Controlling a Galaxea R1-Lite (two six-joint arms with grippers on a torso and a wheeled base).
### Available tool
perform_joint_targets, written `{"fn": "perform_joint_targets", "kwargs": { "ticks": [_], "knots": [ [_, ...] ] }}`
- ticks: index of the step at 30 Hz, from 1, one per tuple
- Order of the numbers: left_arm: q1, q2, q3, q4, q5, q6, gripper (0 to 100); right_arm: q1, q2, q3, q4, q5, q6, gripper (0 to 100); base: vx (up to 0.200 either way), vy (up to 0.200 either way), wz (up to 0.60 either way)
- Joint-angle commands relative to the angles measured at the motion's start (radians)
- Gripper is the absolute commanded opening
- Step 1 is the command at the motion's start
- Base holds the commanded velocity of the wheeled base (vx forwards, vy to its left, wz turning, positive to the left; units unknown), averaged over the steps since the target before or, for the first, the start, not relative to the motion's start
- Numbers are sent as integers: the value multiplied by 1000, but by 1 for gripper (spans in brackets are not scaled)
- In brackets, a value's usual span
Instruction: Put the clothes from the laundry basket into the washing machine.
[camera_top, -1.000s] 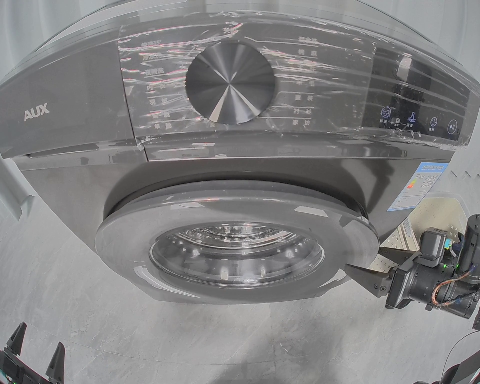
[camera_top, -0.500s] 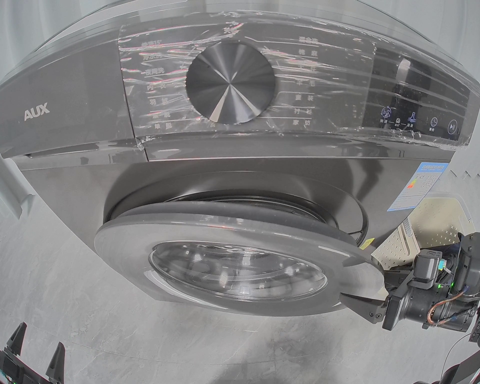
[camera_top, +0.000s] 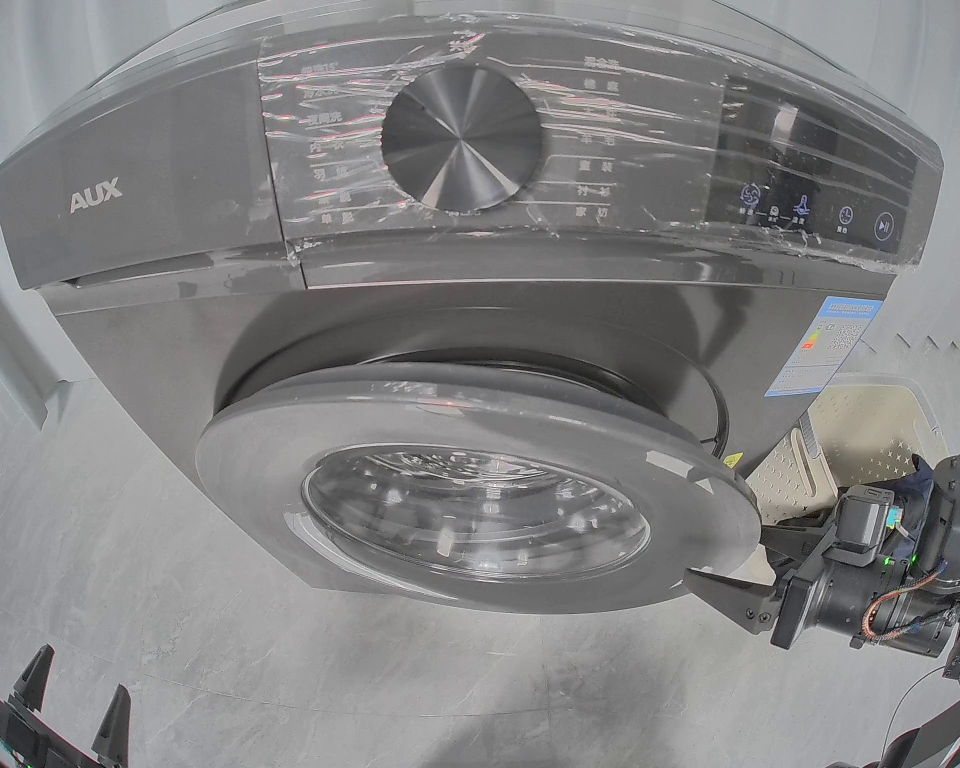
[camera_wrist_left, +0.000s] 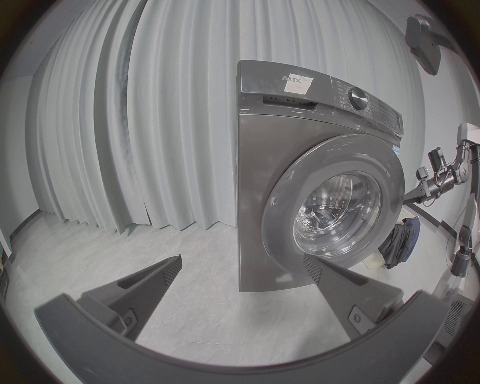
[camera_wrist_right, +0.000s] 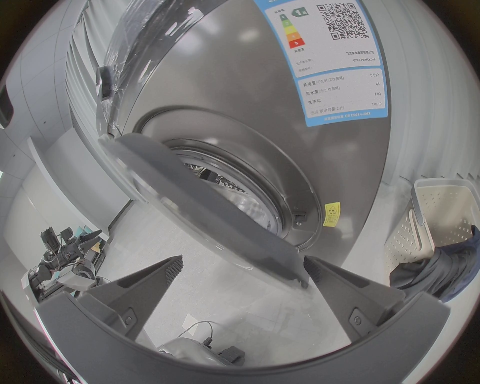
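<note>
The grey washing machine (camera_top: 460, 300) stands in front of me, its round glass door (camera_top: 480, 510) swung partly out from the drum opening (camera_wrist_right: 235, 192). At the door's right rim my right gripper (camera_top: 735, 590) is open; the rim's edge (camera_wrist_right: 280, 262) lies between its spread fingers. A cream laundry basket (camera_top: 870, 430) stands on the floor right of the machine, and dark blue clothes (camera_wrist_right: 440, 272) hang over its side. My left gripper (camera_top: 70, 700) is open and holds nothing, low at the left, well away from the machine.
Pale curtains (camera_wrist_left: 150, 125) hang behind and beside the machine. Grey floor (camera_top: 400, 670) spreads out in front of the door. Farther off, some equipment (camera_wrist_right: 65, 255) stands on the floor.
The door went from shut to ajar, its right rim coming outward with my right gripper. The head camera has also shifted a little. My left gripper stayed still.
</note>
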Motion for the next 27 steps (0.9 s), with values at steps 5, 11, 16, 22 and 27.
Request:
{"fn": "perform_joint_targets", "kwargs": {
  "ticks": [5,11,16,22,27],
  "knots": [
    [0,-13,18,0,1,0,100,21,-1,33,2,29,-12,100,0,0,0],
    [0,-13,18,0,1,2,100,7,-39,50,4,42,-16,100,0,0,0],
    [2,-13,18,0,-1,-4,100,6,21,-4,-1,39,-14,100,-160,0,0],
    [0,-13,18,0,1,0,100,16,68,-32,-2,39,-14,100,-167,0,0],
    [0,-13,18,0,1,2,100,42,48,13,-1,45,-12,100,0,0,0]
  ]
}}
